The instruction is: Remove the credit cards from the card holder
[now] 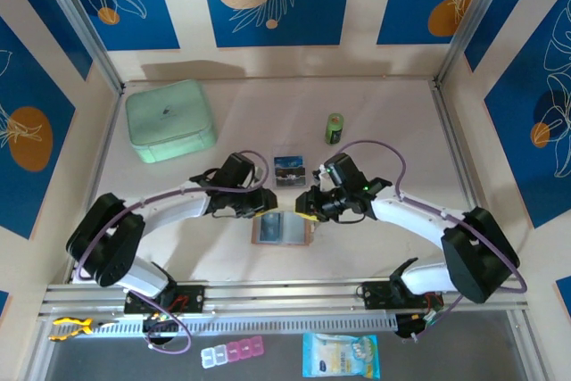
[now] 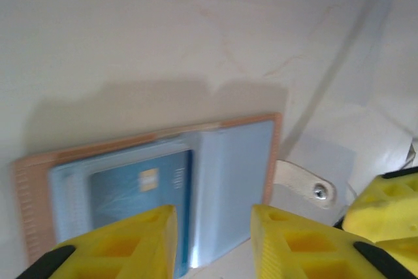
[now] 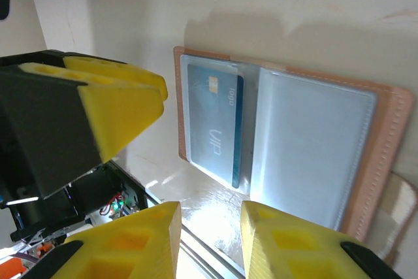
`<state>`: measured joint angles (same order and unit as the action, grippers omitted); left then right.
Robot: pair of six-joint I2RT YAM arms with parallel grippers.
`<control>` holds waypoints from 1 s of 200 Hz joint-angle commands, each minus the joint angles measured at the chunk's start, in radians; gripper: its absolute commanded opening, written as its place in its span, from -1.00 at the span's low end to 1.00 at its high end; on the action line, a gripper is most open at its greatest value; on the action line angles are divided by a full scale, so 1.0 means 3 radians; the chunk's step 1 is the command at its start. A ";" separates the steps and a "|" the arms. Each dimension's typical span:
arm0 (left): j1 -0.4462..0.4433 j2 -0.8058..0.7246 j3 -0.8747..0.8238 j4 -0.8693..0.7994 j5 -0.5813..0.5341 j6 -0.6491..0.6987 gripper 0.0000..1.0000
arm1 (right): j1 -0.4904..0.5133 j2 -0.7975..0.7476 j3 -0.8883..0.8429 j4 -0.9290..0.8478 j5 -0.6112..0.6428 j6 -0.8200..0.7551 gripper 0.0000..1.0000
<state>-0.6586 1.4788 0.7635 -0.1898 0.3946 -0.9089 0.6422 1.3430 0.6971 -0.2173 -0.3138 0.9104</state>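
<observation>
While the flat pinkish-tan leather-like card holder lies open on the pale counter at the centre of the top view, the left claw hangs at its upper left corner and the right claw at its upper right corner. Both claws stand parted, holding nothing. A blue credit card with a gold chip sits in the holder's left clear pocket. A small clear plastic tray lies on the counter just higher in the frame.

The card holder lies open on the table, one card inside it, a clear plastic tray behind it
</observation>
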 commanded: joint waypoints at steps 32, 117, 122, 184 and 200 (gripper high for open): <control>0.0195 -0.0186 -0.0357 -0.0035 0.0089 0.0100 -0.49 | 0.0235 0.0392 0.0266 0.0154 -0.0003 0.0078 -0.38; 0.0201 -0.0094 -0.0518 0.0121 0.0211 0.0088 -0.63 | 0.0428 0.0837 0.0412 0.0296 -0.0002 0.0130 -0.40; 0.0202 -0.0078 -0.0527 0.0144 0.0235 0.0080 -0.63 | 0.0428 0.0853 0.0411 0.0303 -0.0004 0.0135 -0.40; 0.0201 -0.0077 -0.0575 0.0157 0.0248 0.0059 -0.64 | 0.0480 0.1012 0.0407 0.0397 -0.0016 0.0162 -0.41; 0.0204 -0.0061 -0.0586 0.0157 0.0254 0.0054 -0.64 | 0.0488 0.1043 0.0407 0.0411 -0.0018 0.0161 -0.41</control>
<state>-0.6075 1.4506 0.6064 -0.1490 0.4454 -0.8921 0.7792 1.6360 0.8009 -0.1112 -0.3134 0.9482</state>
